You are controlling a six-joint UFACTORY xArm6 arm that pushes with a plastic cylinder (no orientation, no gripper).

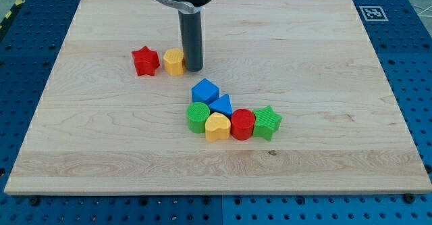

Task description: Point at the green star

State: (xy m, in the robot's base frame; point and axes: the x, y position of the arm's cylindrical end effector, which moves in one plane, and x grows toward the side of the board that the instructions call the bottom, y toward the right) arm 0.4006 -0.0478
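Starting at the view's left on the wooden tabletop (101, 137), there is a red star (145, 61), and just beside it on its right a yellow block (174, 61), shape hard to call from here. Right against that yellow block sits my tip (194, 69), the rod standing upright, its end touching or all but touching the block's right side. This hand is a plain rod: no jaws, nothing to spread or close, and it holds nothing.

Moving right and down the view, here is the cluster: a blue cube (204, 90), a blue triangle (222, 105) below it, then a row of green cylinder (198, 117), yellow heart (217, 126), red cylinder (242, 124).

And at the row's right end, touching the red cylinder, the green star (267, 122). That's the target. It lies to the view's right of my tip and towards the view's bottom, well apart, with the blue pair roughly between. My judgement: a straight diagonal run risks clipping the blue cube, so swinging right first looks safer.
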